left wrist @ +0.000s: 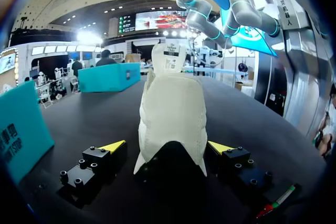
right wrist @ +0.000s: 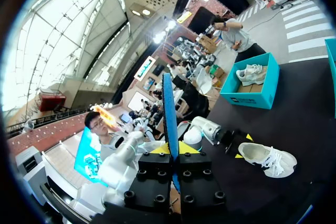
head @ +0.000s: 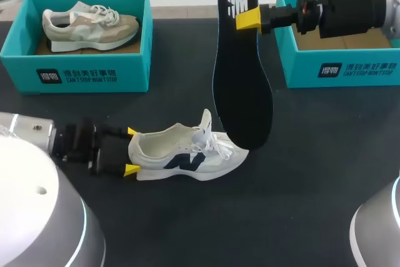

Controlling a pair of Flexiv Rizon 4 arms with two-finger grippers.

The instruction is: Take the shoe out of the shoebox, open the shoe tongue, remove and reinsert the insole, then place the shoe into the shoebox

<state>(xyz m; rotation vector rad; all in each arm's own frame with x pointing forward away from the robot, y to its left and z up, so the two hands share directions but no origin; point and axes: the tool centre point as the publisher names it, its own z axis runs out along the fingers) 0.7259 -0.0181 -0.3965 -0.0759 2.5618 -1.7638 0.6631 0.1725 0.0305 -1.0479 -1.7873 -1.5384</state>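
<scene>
I have the white shoe (head: 187,154) standing upright on the table (head: 300,173), out of either box, with its heel set between my left gripper's (head: 131,150) fingers and its toe pointing straight ahead of them. Those fingers are spread wide, one yellow tip on each side of the heel. In the left wrist view a strip of dark table shows between one tip and the heel, so they straddle the shoe without clamping it. The tongue stands up ahead of the fingers, above the laces.

The insole (head: 240,73) is out of the shoe and up in the air. My right gripper (head: 245,20) is closed on it near the heel end, one finger on each face. In the right wrist view I see it edge-on, a thin blue line rising from between the two yellow tips. From that grip it hangs down, black face toward the head camera, its toe end hanging over the shoe's toe; I cannot tell whether they touch.

The right box (head: 350,70) sits behind the right gripper, brown card showing inside. The left box (head: 81,73) lies well off beyond the left fingers and holds a beige shoe (head: 87,26). A pen (left wrist: 275,203) lies on the table just beside the left gripper's body.
</scene>
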